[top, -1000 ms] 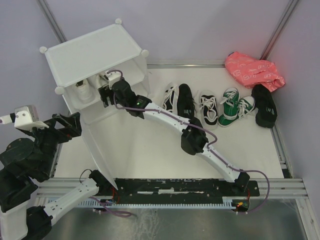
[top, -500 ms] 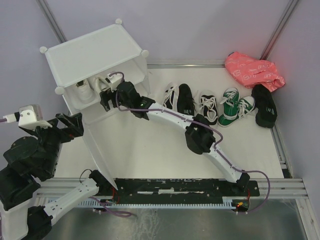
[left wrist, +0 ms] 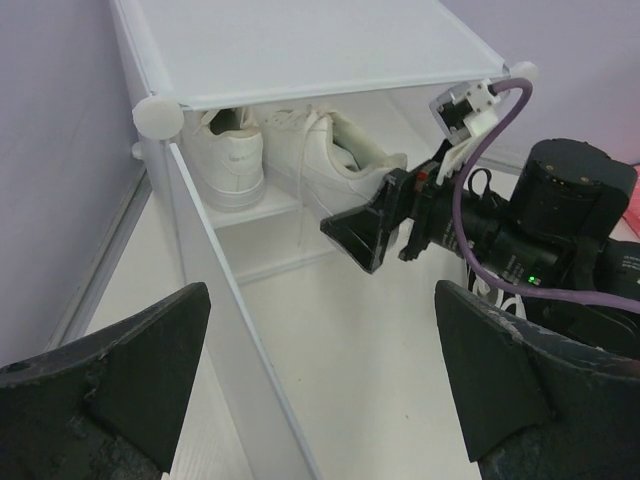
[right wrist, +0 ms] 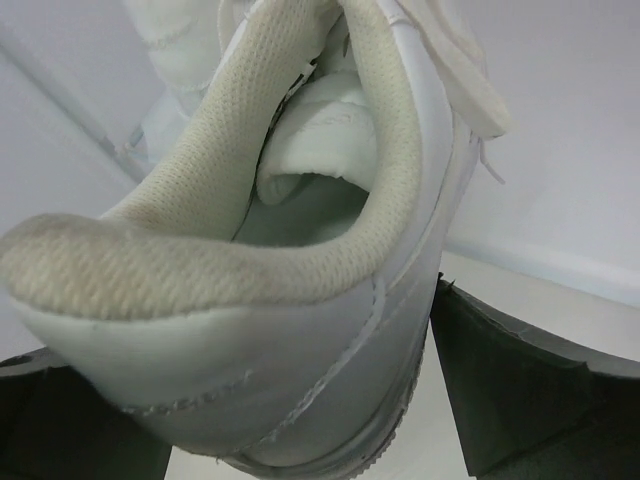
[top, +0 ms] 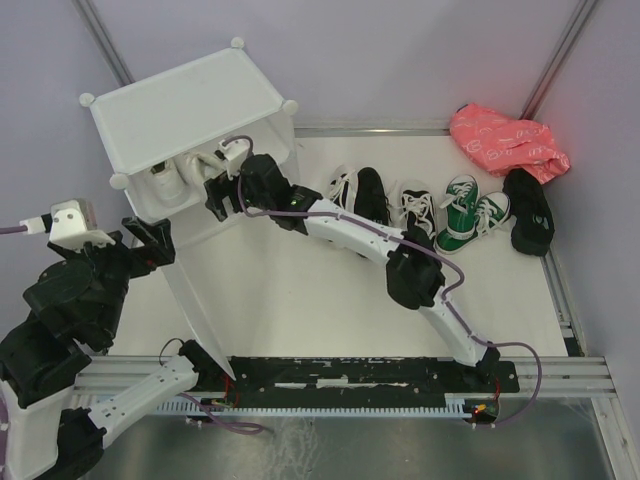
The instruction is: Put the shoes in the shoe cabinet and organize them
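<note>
White sneaker (right wrist: pixel 300 300), with a cream mesh collar, sits heel-first between the right gripper's (right wrist: pixel 300 430) widely spread fingers. It rests on the shoe cabinet's (left wrist: pixel 300 50) shelf beside a second white sneaker (left wrist: pixel 228 155). The left gripper (left wrist: pixel 320 400) gapes wide outside the cabinet.

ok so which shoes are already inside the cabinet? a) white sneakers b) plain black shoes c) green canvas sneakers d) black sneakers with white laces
a, the left wrist view shows the white sneakers standing side by side inside the shoe cabinet, while the top view shows the green sneakers outside it.
</note>
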`<state>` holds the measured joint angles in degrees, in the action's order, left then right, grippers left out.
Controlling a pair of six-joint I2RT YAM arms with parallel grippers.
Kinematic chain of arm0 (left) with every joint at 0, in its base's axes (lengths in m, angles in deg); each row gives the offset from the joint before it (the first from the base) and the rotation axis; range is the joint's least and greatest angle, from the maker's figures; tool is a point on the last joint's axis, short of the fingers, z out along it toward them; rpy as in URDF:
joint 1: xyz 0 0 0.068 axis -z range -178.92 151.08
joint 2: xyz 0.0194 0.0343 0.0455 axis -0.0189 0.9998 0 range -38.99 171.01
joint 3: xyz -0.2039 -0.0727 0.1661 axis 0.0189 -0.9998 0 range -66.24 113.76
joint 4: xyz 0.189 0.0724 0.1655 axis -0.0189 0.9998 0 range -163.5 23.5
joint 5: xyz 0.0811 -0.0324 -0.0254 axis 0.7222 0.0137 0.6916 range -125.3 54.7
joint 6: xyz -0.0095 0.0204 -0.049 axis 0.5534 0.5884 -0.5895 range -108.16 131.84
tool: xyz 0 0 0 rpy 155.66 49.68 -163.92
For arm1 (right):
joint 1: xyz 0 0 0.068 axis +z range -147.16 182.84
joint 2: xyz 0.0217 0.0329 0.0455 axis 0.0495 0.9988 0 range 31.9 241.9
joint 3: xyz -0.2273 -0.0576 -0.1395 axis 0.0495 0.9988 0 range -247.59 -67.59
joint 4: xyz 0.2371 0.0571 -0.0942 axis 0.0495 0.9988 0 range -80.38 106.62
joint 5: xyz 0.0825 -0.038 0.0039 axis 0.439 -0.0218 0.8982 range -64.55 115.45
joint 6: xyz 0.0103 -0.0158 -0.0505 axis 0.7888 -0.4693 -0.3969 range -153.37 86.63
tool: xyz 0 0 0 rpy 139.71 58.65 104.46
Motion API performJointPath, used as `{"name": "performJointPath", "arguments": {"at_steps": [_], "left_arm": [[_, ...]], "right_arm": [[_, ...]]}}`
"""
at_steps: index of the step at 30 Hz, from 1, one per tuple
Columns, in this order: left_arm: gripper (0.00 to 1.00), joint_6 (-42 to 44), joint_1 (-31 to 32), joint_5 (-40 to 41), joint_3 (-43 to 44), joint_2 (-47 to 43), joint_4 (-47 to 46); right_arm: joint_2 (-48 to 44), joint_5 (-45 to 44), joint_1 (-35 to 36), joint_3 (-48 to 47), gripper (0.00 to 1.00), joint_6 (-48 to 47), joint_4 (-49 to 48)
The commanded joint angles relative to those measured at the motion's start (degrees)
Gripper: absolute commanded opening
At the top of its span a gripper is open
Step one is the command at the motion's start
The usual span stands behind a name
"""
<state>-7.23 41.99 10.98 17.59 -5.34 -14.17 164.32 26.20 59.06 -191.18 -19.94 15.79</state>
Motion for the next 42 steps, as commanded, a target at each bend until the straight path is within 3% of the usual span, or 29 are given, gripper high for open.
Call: {"name": "performJointPath", "arguments": {"at_steps": [1,4,6,11,17,22,28,33,35,38,42], "left_arm": [[1.0,-3.95,-0.05,-0.49,-0.09,1.54,-2.91],[1.0,-5.17,-0.08,-1.32,0.18,1.88,-2.65],[0.99,-5.75,-0.04,-1.84,0.27,1.96,-2.44],[0.99,-6.5,-0.08,-2.09,0.39,1.95,-1.34],[0.99,-7.1,-0.04,-2.63,-0.66,1.48,-1.28],[0.99,-7.08,-0.08,-2.52,-1.33,0.54,-1.31],[0.99,-7.12,-0.01,-2.51,-3.19,-1.24,-1.84],[0.99,-6.88,-0.04,-2.25,-3.5,-1.98,-1.93],[0.99,-6.69,-0.06,-2.1,-3.45,-2.09,-1.94],[0.99,-6.5,-0.04,-2.05,-3.54,-2.27,-2.07],[0.99,-6.49,-0.03,-2.59,-3.64,-2.36,-1.97]], "right_arm": [[7.92,-5.31,0.86,-15.55,0.98,2.17,-5.17],[17.13,-7.85,0.88,-29.41,0.99,3.03,-3.47],[20.24,-8.79,0.81,-31.93,0.99,4.01,-4.6],[19.6,-6.54,0.81,-23.61,0.99,6.27,-13.13],[21.45,2.3,0.72,-23.2,0.99,7.5,-16.75],[18.35,7.45,0.29,-16.13,0.99,7.37,-19.75],[19.68,18.62,-3.03,-11.8,0.99,18.25,-26.66],[20.34,26.78,-3.53,-12.73,0.99,20.93,-30.23],[18.89,23.25,-3.37,-12.75,0.99,20.74,-26.07],[16.68,8.4,-2.49,-12.94,0.99,16.66,-15.4],[18.38,-3.08,-1.84,-18.48,0.99,11.91,-5.41]]}}
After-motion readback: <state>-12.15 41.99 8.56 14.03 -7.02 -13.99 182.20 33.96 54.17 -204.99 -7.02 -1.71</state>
